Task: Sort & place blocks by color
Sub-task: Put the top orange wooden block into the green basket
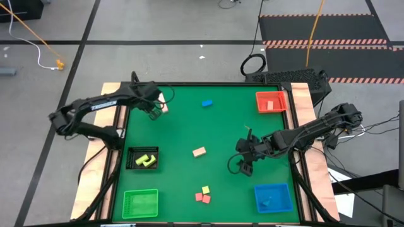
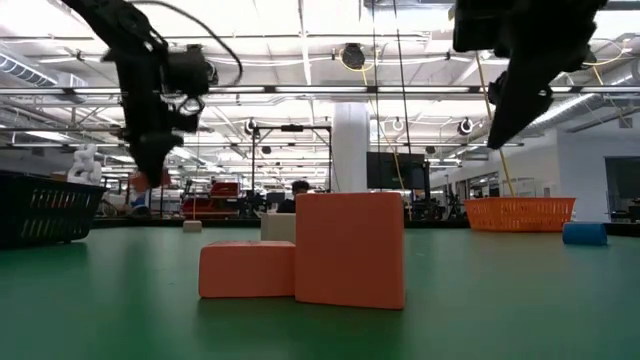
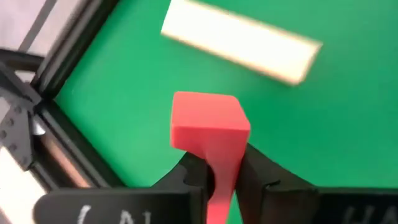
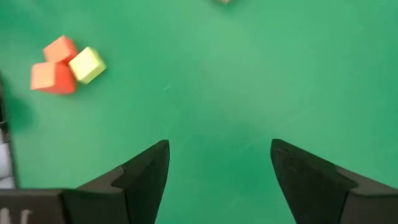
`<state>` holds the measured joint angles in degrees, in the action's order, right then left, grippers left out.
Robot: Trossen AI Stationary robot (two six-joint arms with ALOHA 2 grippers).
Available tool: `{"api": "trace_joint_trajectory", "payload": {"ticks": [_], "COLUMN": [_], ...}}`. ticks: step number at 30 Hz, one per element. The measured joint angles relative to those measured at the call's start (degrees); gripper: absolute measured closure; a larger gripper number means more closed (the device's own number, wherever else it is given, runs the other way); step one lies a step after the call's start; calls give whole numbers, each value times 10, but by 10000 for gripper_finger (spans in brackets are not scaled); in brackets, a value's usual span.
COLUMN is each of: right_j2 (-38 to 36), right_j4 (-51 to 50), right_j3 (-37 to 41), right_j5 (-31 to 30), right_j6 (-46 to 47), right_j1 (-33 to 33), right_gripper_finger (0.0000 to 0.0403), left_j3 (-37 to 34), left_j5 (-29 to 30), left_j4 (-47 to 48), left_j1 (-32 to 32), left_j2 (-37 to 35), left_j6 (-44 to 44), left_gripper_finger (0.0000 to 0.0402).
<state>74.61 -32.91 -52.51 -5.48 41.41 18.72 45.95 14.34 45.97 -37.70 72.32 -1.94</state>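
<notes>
Left hand (image 3: 214,180) clamped on red block (image 3: 208,121) near tan bar (image 3: 242,46); right hand (image 4: 217,171) wide, empty. Risk: shallow pinch, block slipping in transit.

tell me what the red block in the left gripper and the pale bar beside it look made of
Red block with a squared head clamped in the shut left gripper: probably painted wood or plastic, with even, matte colour and crisp edges; the look leaves it open. Pale tan rectangular bar lying on the green table surface: likely bare unpainted wood, judging by its light natural tone, though no grain shows.
</notes>
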Motion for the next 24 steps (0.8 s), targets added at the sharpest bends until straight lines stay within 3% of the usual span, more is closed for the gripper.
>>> {"api": "trace_joint_trajectory", "payload": {"ticks": [9,12,18,24], "right_j2": [0,0,0,0], "right_j4": [33,62,59,-72], "right_j3": [0,0,0,0], "right_j5": [-196,-237,-243,-207], "right_j6": [-94,-106,-52,73], "right_j1": [0,0,-8,-30], "right_gripper_finger": [133,133,133,133], "left_j3": [1,1,1,1], "left_j5": [-28,-47,-93,-120], "left_j4": [-71,-99,-157,-214], "left_j1": [116,170,318,487], "left_j2": [-128,-148,-153,-144], "left_j6": [-86,-136,-232,-342], "left_gripper_finger": [358,358,358,358]}}
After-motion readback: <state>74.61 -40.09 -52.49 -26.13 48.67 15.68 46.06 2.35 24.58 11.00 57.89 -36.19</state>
